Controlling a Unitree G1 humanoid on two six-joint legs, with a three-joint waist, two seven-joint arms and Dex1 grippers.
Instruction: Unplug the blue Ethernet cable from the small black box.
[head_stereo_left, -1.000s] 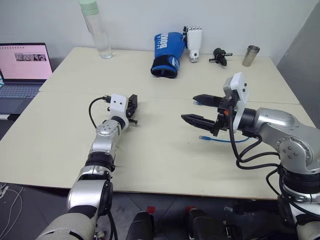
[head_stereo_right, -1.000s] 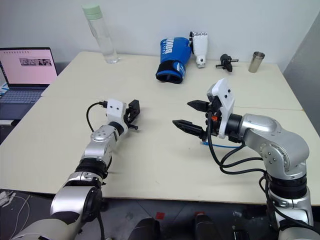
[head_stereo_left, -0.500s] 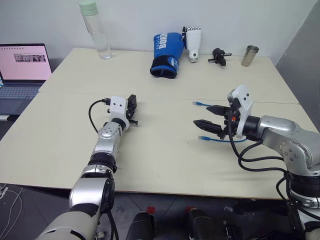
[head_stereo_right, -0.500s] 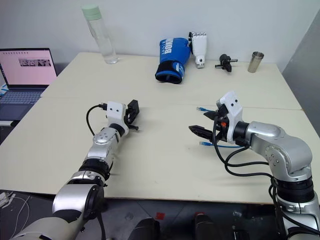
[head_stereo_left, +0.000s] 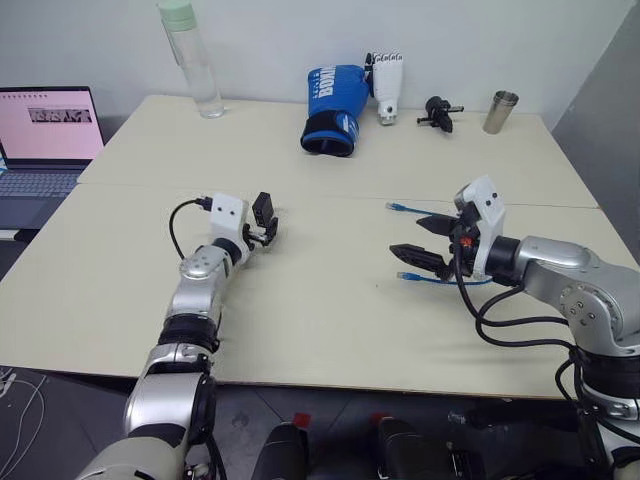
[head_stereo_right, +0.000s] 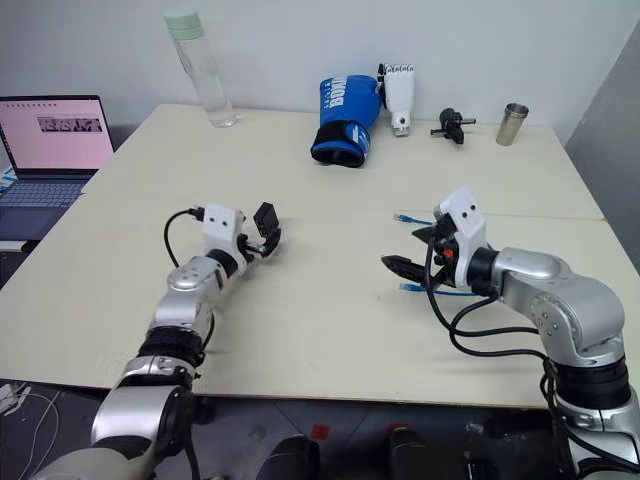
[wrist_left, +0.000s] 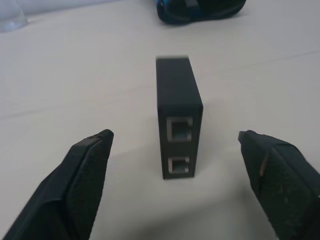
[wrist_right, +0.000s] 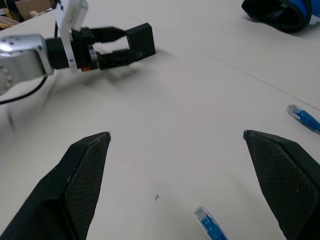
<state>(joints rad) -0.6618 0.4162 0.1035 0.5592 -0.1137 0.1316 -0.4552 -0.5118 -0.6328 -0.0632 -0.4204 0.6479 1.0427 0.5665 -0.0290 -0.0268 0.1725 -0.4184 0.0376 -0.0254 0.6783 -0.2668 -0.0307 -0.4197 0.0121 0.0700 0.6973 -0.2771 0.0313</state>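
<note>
The small black box (wrist_left: 177, 100) stands on its edge on the cream table (head_stereo_left: 330, 320), two empty ports facing my left wrist camera. My left gripper (head_stereo_left: 266, 224) is open, a finger on each side of the box, touching neither side. The blue Ethernet cable (head_stereo_left: 430, 213) lies loose on the table to the right, free of the box. One clear plug (head_stereo_left: 397, 207) lies farther back and the other (head_stereo_left: 407, 276) nearer; the middle is hidden behind my right arm. My right gripper (head_stereo_left: 410, 238) hovers open over the cable, holding nothing.
Along the table's back edge stand a clear water bottle (head_stereo_left: 190, 60), a blue boxing glove (head_stereo_left: 332, 105), a white robotic hand (head_stereo_left: 386, 85), a small black part (head_stereo_left: 437, 112) and a metal cup (head_stereo_left: 500, 110). An open laptop (head_stereo_left: 45, 140) sits off the table's left side.
My left gripper has opened off the black box and drawn back a little to the left. My right gripper has sunk lower and shifted right, staying open.
</note>
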